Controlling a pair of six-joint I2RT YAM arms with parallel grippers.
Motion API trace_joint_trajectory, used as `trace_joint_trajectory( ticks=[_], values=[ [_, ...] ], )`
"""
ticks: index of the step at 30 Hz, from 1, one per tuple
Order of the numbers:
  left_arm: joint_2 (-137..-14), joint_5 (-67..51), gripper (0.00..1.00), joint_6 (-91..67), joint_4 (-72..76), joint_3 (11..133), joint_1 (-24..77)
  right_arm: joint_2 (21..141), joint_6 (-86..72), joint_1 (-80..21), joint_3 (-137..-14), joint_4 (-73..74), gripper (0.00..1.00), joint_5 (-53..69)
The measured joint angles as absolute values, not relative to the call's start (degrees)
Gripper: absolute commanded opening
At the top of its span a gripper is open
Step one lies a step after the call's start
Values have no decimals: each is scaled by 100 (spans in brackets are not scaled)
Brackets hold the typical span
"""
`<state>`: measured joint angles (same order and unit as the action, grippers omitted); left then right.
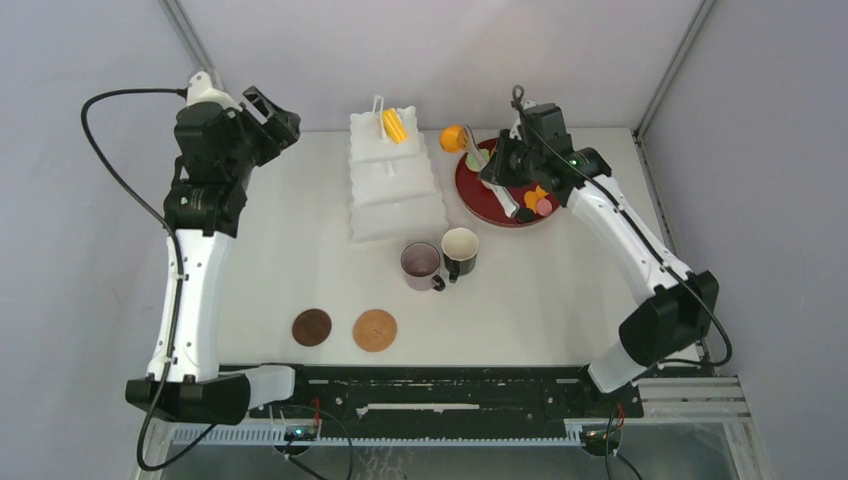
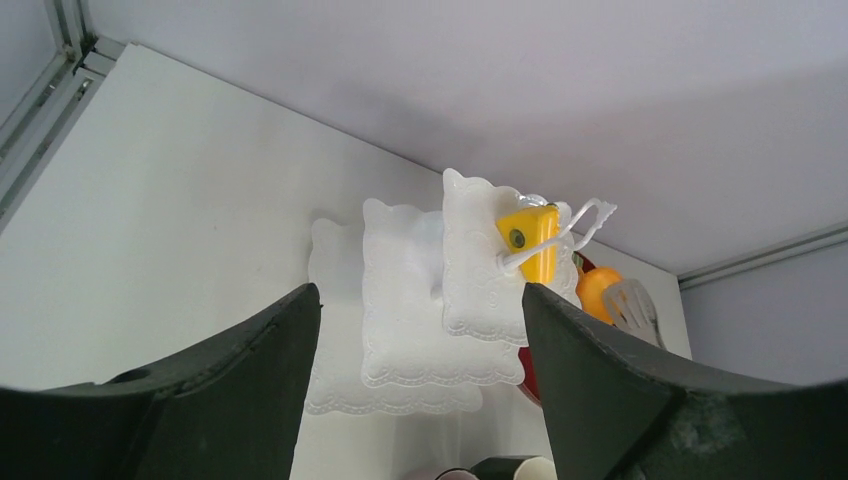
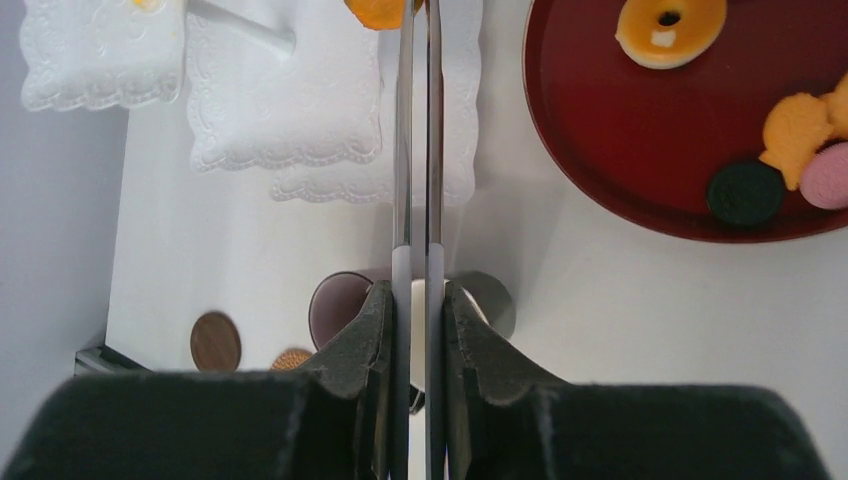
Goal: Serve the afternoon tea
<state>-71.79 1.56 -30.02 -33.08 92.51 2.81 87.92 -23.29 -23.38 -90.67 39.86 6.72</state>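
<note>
The white three-tier stand (image 1: 395, 185) stands at the back middle with a yellow pastry (image 1: 394, 125) on its top tier. My right gripper (image 1: 497, 170) is shut on the long metal tongs (image 3: 418, 150). The tongs' tips hold an orange pastry (image 1: 452, 137) between the stand and the tray, also seen in the right wrist view (image 3: 378, 10). My left gripper (image 1: 278, 115) is open and empty, raised left of the stand (image 2: 400, 330). The mauve mug (image 1: 420, 262) and black mug (image 1: 460, 250) stand together in front of the stand. Two brown coasters (image 1: 311, 326) (image 1: 375, 330) lie near the front.
The dark red round tray (image 3: 650, 130) at the back right holds a donut (image 3: 670, 25), an orange pastry (image 3: 797, 125), a black cookie (image 3: 745, 192) and a pink one (image 3: 828, 175). Walls close the back and both sides.
</note>
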Motion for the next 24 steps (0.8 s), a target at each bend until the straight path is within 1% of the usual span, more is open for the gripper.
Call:
trace_joint_trajectory(
  ticks=[8,13,21,22,24],
  values=[
    [-6497,403,79,-3061,-3155,8960,270,9863,-2379,-2488,-9725,3885,0,878],
    [-6396,539,79,-3044,-3138,8960,244,10453,-2377,-2731,-10206,3876,0,978],
    [-6333,648,79,-2954,-3188,8930,242,11043,-2379,-2902,-10737,3881,0,1157],
    [-6307,652,80,-2952,-3201,8912,239,11096,-2379,-2908,-10792,3881,4,1170],
    [-6263,668,80,-2952,-3229,8879,237,11198,-2397,-2930,-10895,3876,23,1177]
  ],
)
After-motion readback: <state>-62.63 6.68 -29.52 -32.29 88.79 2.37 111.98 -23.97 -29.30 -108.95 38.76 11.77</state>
